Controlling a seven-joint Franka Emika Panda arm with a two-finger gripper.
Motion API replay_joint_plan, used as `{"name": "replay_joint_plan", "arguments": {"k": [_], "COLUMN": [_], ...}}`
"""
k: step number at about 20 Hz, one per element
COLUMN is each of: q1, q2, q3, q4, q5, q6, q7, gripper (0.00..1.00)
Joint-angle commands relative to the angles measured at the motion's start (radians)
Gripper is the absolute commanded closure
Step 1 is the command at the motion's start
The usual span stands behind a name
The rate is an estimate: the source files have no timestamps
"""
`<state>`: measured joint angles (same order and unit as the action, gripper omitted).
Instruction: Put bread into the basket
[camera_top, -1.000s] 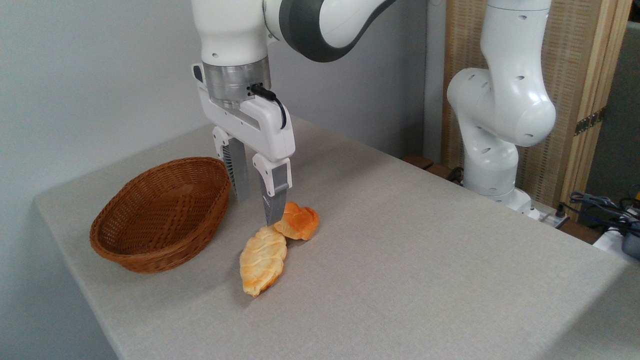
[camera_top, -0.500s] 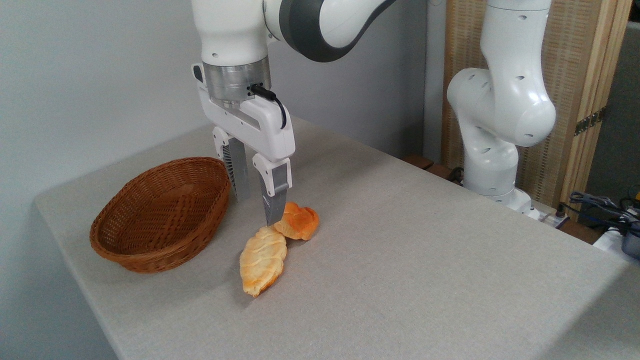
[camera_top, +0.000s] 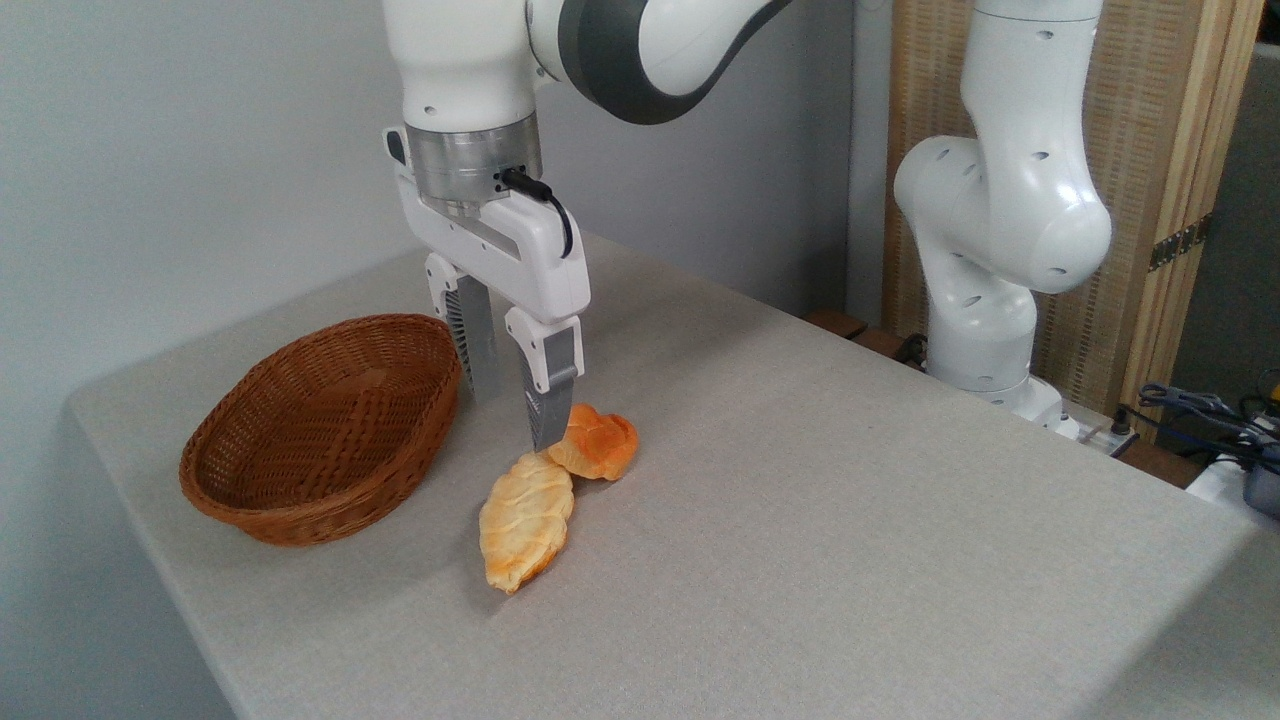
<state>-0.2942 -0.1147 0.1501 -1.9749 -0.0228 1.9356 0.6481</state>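
The bread (camera_top: 597, 441), a small deep-orange bun with a lobed top, lies on the grey table near the middle. My gripper (camera_top: 512, 418) hangs open just left of it, fingers pointing down. The near finger (camera_top: 546, 400) stands right at the bun's left edge; the far finger (camera_top: 480, 355) is close to the basket's rim. Nothing is between the fingers. The basket (camera_top: 318, 437), oval brown wicker, sits to the left and holds nothing that I can see.
A longer pale-yellow braided loaf (camera_top: 524, 518) lies in front of the bun, touching it. The arm's white base (camera_top: 990, 280) stands at the table's far right, with cables (camera_top: 1215, 415) beyond. The table's left edge runs close to the left of the basket.
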Motion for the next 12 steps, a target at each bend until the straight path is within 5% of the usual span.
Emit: {"name": "replay_joint_plan", "arguments": {"k": [1,12], "q1": [-0.011,-0.045], "q2": [0.004,0.023], "q3": [0.009,0.0], "q4": [0.004,-0.033], "q5": [-0.012,-0.016], "q6": [0.002,-0.026], "q7": [0.007,0.004], "gripper": [0.0,0.0]}}
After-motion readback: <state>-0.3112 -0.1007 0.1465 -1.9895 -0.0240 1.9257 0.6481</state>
